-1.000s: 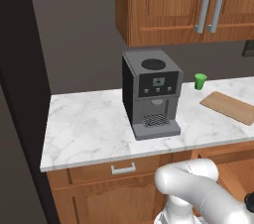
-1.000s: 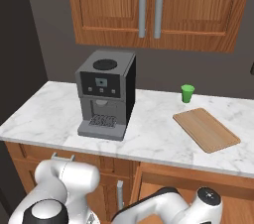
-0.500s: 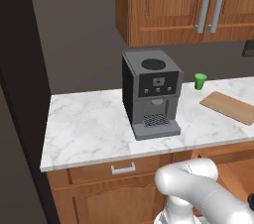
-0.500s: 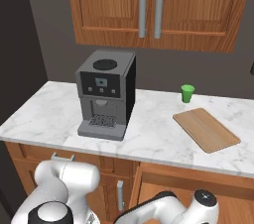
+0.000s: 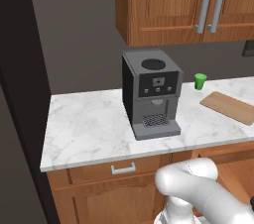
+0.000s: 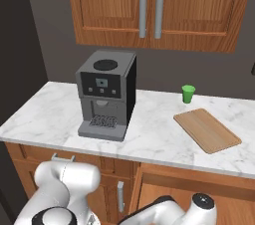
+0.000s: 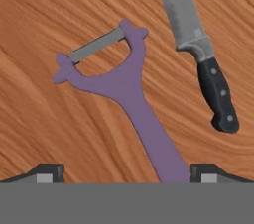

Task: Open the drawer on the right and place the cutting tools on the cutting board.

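Not much has changed in the last second: the counter scene is identical, so the base hasn't driven, and the white arm's wrist has only crept a touch lower in the right base view. The gripper [image 7: 128, 172] is already down inside the open brown wooden drawer [image 7: 44, 119]. Its fingers are spread wide, holding nothing, with the handle of the purple Y-headed peeler [image 7: 130, 89] running down toward 5 o'clock between them, nearer the right tip. The peeler's grey blade end points to about 11 o'clock. A steel knife with a black riveted handle [image 7: 198, 49] lies at 2 o'clock from it, close but not touching. Looks like the final lining-up before a pinch on the peeler. The light-brown rectangular wooden cutting board [image 6: 206, 130] sits bare on the marble counter, at 3 o'clock from the dark grey coffee machine [image 6: 107, 94], so no tools are delivered yet.
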Controlling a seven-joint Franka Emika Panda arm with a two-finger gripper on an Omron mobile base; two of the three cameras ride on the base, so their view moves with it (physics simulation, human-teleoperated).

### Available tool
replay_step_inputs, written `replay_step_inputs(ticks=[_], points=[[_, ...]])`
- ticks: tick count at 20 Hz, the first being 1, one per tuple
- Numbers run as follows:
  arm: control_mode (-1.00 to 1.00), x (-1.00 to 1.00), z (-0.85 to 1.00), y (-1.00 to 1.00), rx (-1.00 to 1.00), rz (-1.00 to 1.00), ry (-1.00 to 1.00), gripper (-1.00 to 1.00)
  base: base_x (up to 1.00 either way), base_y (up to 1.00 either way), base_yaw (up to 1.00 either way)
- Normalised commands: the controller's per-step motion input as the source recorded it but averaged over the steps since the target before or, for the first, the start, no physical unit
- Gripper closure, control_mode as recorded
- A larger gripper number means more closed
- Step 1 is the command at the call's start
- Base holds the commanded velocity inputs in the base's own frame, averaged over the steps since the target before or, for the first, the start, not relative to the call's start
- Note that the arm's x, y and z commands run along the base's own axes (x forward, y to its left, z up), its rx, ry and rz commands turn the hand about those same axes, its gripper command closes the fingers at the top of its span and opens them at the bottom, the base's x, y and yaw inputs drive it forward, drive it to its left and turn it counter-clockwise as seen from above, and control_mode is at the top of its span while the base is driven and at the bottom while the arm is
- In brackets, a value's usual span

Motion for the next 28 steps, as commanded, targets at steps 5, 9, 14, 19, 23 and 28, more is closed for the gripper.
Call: replay_step_inputs(ticks=[5, 9, 14, 19, 23, 28], points=[[-1.0, 0.0, -0.08, -0.1, 0.0, 0.09, 0.0, -1.0, 0.0, 0.0, 0.0], [-1.0, 0.0, -0.11, -0.16, 0.0, 0.09, 0.0, -1.0, 0.0, 0.0, 0.0], [-1.0, 0.0, -0.17, -0.11, 0.0, 0.09, 0.02, -1.0, 0.0, 0.0, 0.0], [-1.0, 0.0, -0.22, -0.04, 0.0, 0.09, 0.04, -1.0, 0.0, 0.0, 0.0], [-1.0, 0.0, -0.18, -0.07, 0.0, 0.09, 0.01, -1.0, 0.0, 0.0, 0.0], [-1.0, 0.0, -0.17, -0.07, 0.0, 0.1, 0.0, -1.0, 0.0, 0.0, 0.0]])
